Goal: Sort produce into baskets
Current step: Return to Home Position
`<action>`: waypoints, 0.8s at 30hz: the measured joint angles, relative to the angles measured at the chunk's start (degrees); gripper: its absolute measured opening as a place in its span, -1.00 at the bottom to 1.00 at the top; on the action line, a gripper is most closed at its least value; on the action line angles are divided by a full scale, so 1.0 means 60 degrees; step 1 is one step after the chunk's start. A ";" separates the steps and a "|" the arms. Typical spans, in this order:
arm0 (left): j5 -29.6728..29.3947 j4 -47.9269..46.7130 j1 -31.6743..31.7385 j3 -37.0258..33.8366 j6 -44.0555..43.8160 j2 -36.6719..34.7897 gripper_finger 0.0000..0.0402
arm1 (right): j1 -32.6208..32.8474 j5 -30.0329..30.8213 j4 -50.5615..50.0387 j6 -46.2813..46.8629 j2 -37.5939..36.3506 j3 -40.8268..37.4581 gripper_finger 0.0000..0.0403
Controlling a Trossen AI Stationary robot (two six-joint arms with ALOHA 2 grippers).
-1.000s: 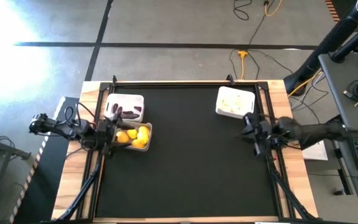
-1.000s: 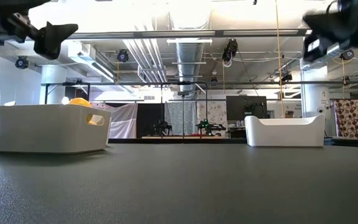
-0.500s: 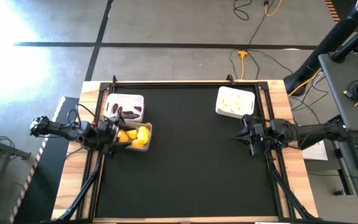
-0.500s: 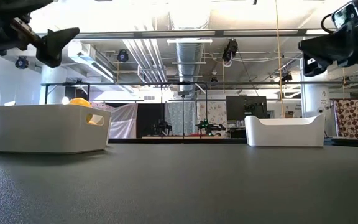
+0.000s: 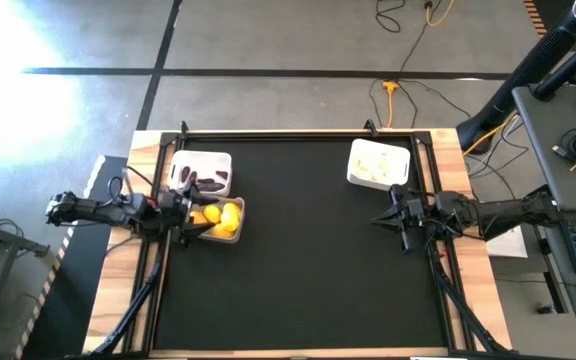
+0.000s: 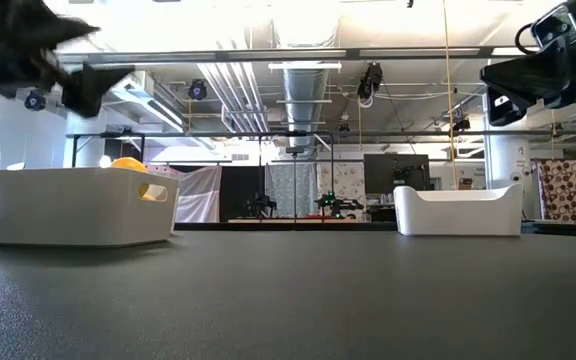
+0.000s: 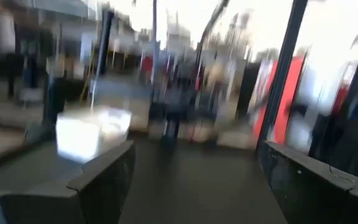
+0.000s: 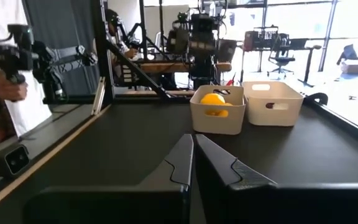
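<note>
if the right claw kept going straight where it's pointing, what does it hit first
Likely the white plastic bin of yellow lemon-like ovals across the black table; nothing lies between. Height is hard to judge, so the right claw might pass above it.

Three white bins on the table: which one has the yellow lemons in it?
The left-side bin below the left gripper, showing lemons. Its neighbour holds purple pieces; the right-side bin holds white bulbs.
</note>
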 joint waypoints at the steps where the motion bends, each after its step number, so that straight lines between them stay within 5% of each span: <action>1: -0.0001 -0.0614 0.0000 0.0000 -0.0012 -0.0048 0.63 | 0.0000 0.0000 0.0000 0.0036 0.0000 0.0000 -0.95; 5: 0.0403 -0.1929 0.0011 0.0072 -0.0707 0.0177 0.63 | 0.0000 0.0000 0.0000 0.0216 0.0003 0.0000 -0.95; 24: 0.0505 -0.1941 0.0000 0.1020 -0.0775 0.1513 0.63 | 0.0000 -0.0004 -0.0156 0.0215 0.0051 -0.0007 -0.95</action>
